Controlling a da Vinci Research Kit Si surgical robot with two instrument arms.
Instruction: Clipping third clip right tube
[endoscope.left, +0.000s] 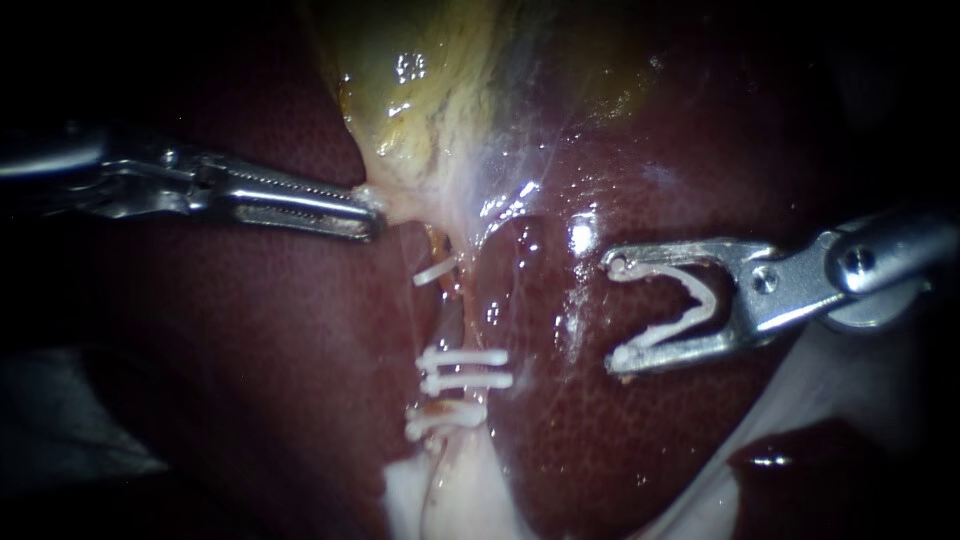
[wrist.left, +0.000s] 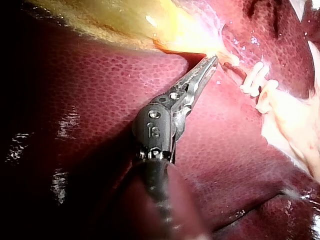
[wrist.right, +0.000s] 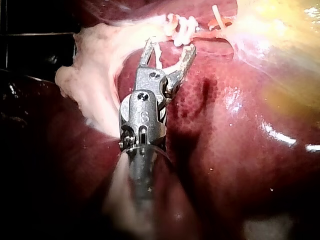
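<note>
The dark red, mottled liver (endoscope.left: 620, 450) fills the field, with the yellowish, glistening gallbladder (endoscope.left: 430, 80) above it. The left instrument (endoscope.left: 365, 215) has its slim ridged jaws closed together on pale tissue at the lower end of the gallbladder. The right instrument (endoscope.left: 613, 313) stands over bare liver, its jaws spread wide, each pressing one arm of the open white V-shaped clip (endoscope.left: 665, 335) (its mouth faces the tube). The thin pinkish tube (endoscope.left: 452, 320) lies apart from it, crossed by four white clips (endoscope.left: 465, 357).
</note>
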